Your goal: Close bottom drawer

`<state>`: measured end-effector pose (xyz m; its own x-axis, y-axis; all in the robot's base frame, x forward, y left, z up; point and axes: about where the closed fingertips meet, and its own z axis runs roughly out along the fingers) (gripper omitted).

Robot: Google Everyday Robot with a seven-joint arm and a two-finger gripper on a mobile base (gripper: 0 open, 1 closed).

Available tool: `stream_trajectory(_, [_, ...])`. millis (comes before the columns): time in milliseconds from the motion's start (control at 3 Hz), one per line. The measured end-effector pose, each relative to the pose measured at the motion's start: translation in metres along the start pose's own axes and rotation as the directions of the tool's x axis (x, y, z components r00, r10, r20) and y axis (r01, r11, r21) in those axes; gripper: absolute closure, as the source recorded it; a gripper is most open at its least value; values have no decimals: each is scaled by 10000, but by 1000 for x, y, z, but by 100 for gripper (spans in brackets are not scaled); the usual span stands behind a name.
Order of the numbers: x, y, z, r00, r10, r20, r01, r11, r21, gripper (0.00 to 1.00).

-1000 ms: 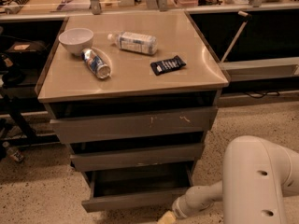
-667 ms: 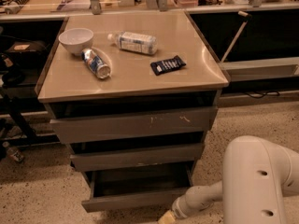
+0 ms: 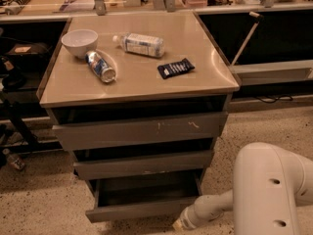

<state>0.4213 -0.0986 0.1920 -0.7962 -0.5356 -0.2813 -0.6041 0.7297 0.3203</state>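
Gripper hangs low at the end of the white arm; whether it is spread or pressed together I cannot tell. Just to its left and slightly above, the bottom drawer stands pulled out, its tray open. Higher above are the middle drawer and the scratched top drawer. Far above on the cabinet top lie a bowl, can, bottle and dark packet.

The bottom drawer is the lowest and narrowest of three grey metal drawers. It stands pulled out, its deep, dark rectangular tray open to view behind a plain, handleless front panel. The claw sits low, just beside the panel's right end.
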Motion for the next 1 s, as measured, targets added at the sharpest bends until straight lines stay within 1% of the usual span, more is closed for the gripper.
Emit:
stream_trajectory(333, [-4, -3, 5, 9999, -127, 2, 127, 9998, 132, 89])
stream_trajectory(667, [-15, -9, 10, 9996, -237, 126, 232, 9989, 397, 100])
stream_trajectory(1000, [-34, -15, 13, 9984, -457, 328, 435, 9969, 654, 100])
